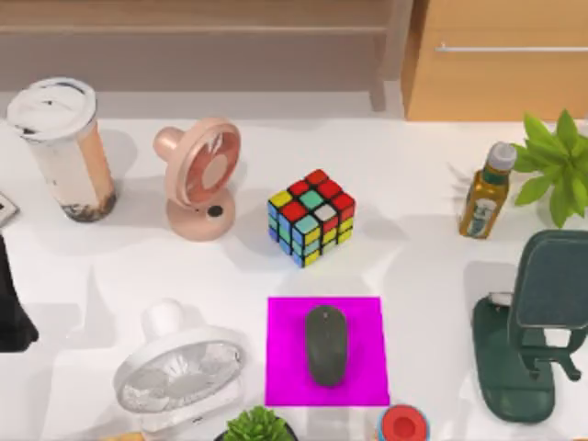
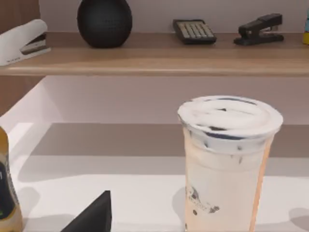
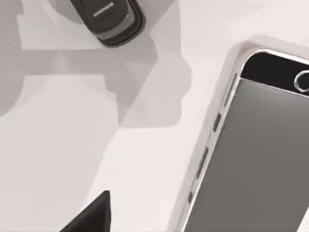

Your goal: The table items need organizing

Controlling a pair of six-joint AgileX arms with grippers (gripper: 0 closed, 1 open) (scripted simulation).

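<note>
The dark grey mouse (image 1: 326,344) lies on the magenta mat (image 1: 367,322) at the front middle of the white table (image 1: 413,266). The white-lidded cup (image 1: 60,147) with brownish drink stands upright at the back left. In the left wrist view the cup (image 2: 227,164) is close ahead, with a dark part of my left gripper (image 2: 91,217) low in that picture. My left arm (image 1: 11,303) sits at the table's left edge. The silver-edged smartphone (image 3: 251,159) lies flat on the table in the right wrist view, just beside a dark part of my right gripper (image 3: 91,215).
A pink fan (image 1: 197,179), a puzzle cube (image 1: 310,216), a white fan (image 1: 179,372), a yellow bottle (image 1: 484,193), a plant (image 1: 560,165) and a dark green stand (image 1: 528,340) share the table. A shelf (image 2: 154,58) with staplers and a calculator runs behind the cup.
</note>
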